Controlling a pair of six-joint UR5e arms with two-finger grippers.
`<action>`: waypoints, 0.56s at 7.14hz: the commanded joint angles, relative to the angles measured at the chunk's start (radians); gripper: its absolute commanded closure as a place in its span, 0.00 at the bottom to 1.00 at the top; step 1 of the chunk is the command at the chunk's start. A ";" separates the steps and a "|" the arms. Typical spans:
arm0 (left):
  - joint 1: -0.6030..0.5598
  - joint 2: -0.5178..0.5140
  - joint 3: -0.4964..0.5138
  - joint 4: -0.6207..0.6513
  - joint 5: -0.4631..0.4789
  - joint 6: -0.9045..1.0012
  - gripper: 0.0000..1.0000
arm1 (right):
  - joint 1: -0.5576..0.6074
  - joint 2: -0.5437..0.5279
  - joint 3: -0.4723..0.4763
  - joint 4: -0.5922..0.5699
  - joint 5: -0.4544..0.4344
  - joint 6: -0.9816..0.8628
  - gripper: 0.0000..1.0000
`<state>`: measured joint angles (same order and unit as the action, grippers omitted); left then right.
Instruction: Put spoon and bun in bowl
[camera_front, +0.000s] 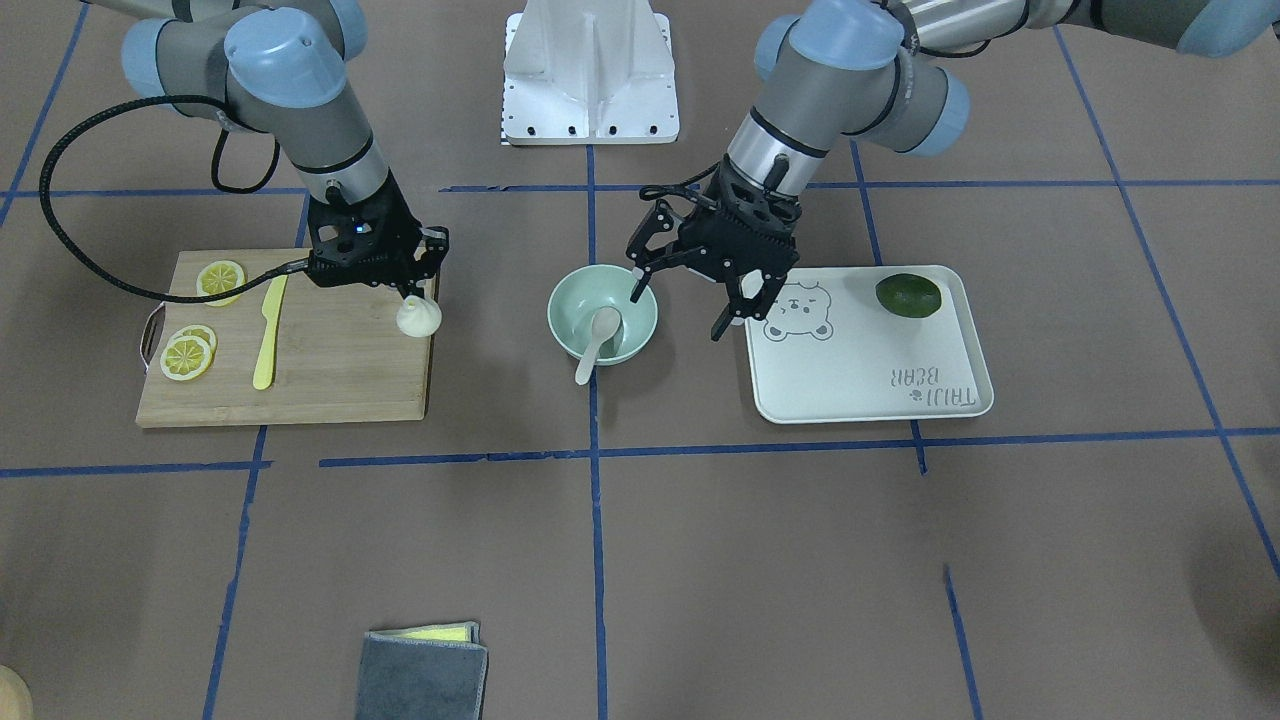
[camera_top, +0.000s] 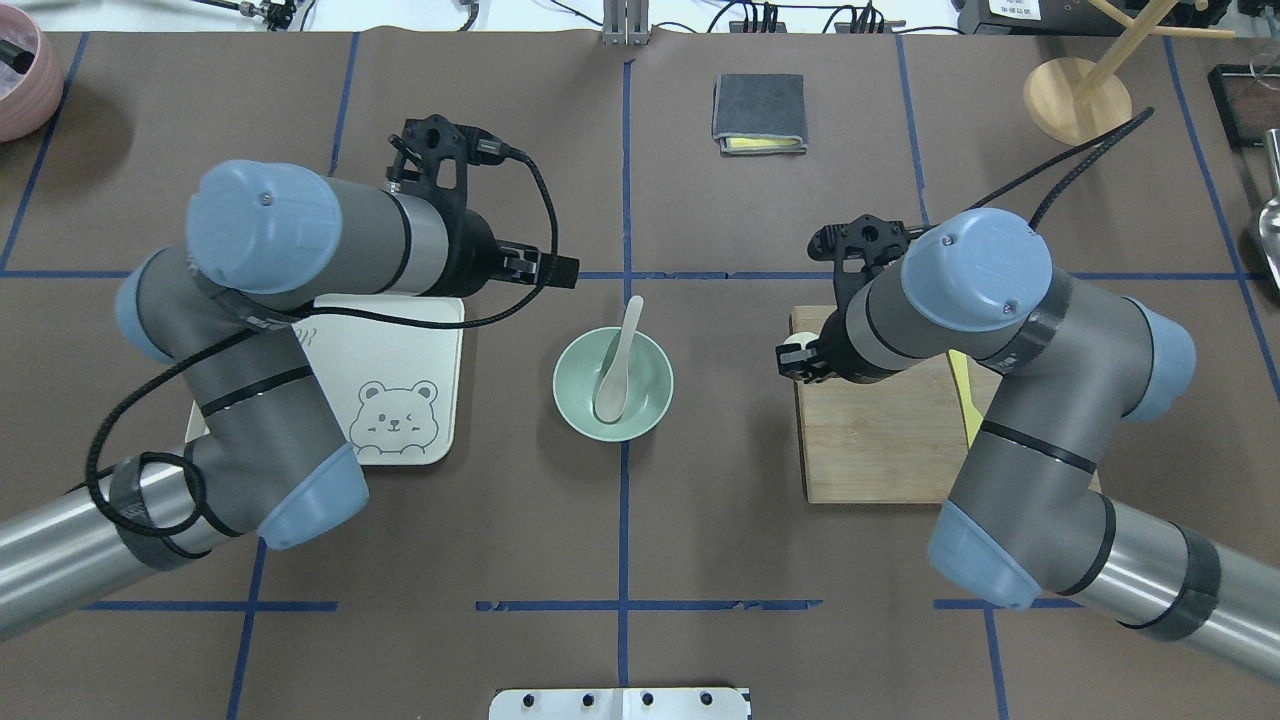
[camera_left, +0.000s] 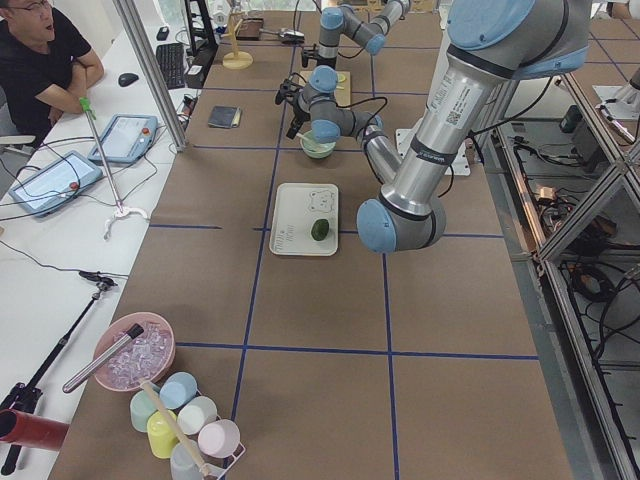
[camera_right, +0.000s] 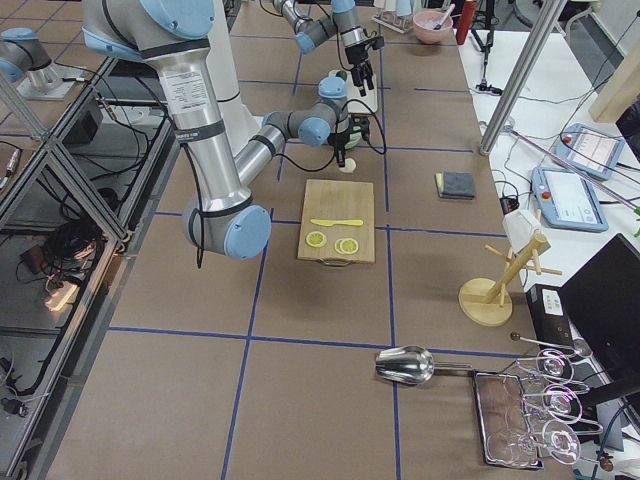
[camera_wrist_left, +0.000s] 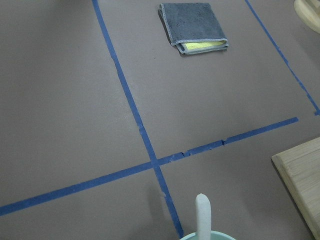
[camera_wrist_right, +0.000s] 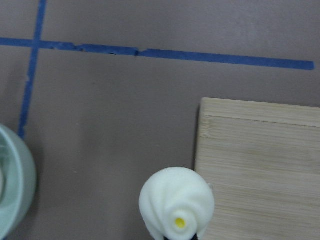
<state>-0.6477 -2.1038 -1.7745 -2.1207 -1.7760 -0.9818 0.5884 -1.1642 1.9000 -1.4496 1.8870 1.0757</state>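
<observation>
Brown paper crossed with blue tape is covering the table; a bamboo cutting board is lying toward the table's end on the robot's right, and a white bear-print tray is lying toward the end on its left. Between them, at the table's middle, the mint-green bowl is sitting.

The right gripper is pinching the white bun between its fingers, holding it at the board's edge that faces the bowl, apart from the bowl. The left gripper is hovering with its jaws spread wide and nothing in them, one fingertip over the bowl's rim and the other over the tray's near edge.

A dark green fruit is resting in the tray's corner toward the robot, away from the bowl; a yellow knife and lemon slices are lying at the board's far end. A folded grey cloth is lying by the operators' edge.

The spoon is lying with its scoop inside the bowl, its handle leaning over the rim toward the operators' edge.
</observation>
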 joint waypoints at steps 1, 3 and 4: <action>-0.078 0.109 -0.081 0.002 -0.010 0.105 0.01 | -0.037 0.107 -0.010 0.001 -0.005 0.025 1.00; -0.139 0.180 -0.091 -0.001 -0.084 0.240 0.01 | -0.102 0.223 -0.091 0.009 -0.060 0.142 1.00; -0.147 0.195 -0.089 -0.004 -0.101 0.250 0.01 | -0.129 0.237 -0.113 0.012 -0.086 0.144 1.00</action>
<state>-0.7727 -1.9352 -1.8630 -2.1217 -1.8441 -0.7699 0.4951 -0.9630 1.8225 -1.4412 1.8353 1.1968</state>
